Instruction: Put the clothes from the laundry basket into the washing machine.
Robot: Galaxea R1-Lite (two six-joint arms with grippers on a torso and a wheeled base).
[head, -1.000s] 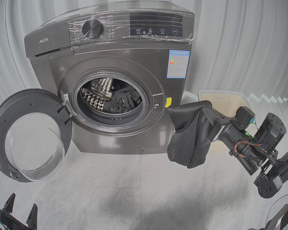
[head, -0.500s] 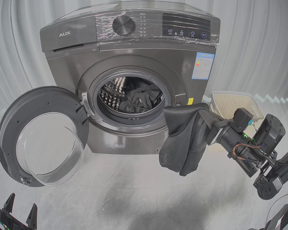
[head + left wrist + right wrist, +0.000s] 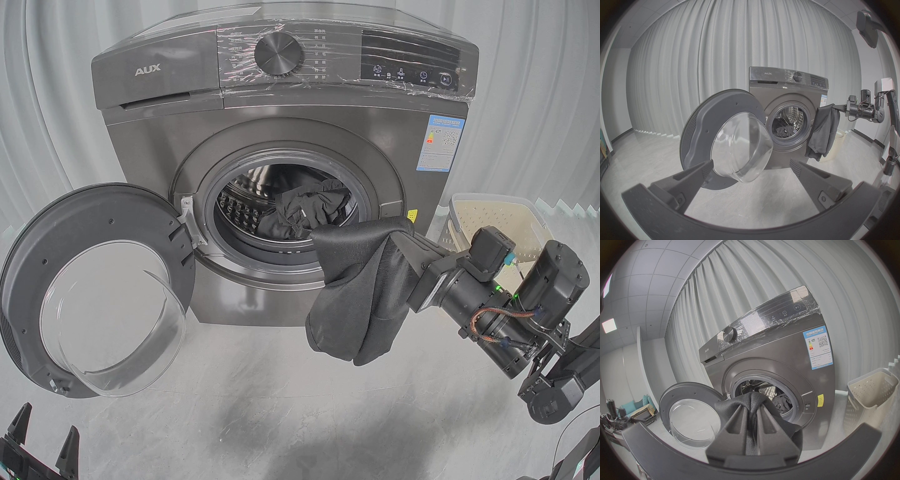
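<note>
The grey washing machine (image 3: 287, 125) stands with its round door (image 3: 94, 250) swung open to the left. A dark piece of clothing (image 3: 306, 209) lies inside the drum. My right gripper (image 3: 398, 239) is shut on a dark garment (image 3: 356, 287), which hangs just in front of the lower right edge of the drum opening. In the right wrist view the garment (image 3: 737, 405) bunches over the closed fingers (image 3: 765, 427). The cream laundry basket (image 3: 500, 212) stands on the floor right of the machine, behind my right arm. My left gripper (image 3: 40, 431) sits low at the near left, open and holding nothing.
Pale curtains hang behind the machine. The open door's glass bowl (image 3: 740, 147) juts out toward my left gripper (image 3: 751, 168). Bare grey floor (image 3: 250, 400) lies in front of the machine.
The head camera has shifted, so the machine now sits further right in the picture. My right gripper has carried the dark garment left, from beside the machine's corner to the drum opening's edge.
</note>
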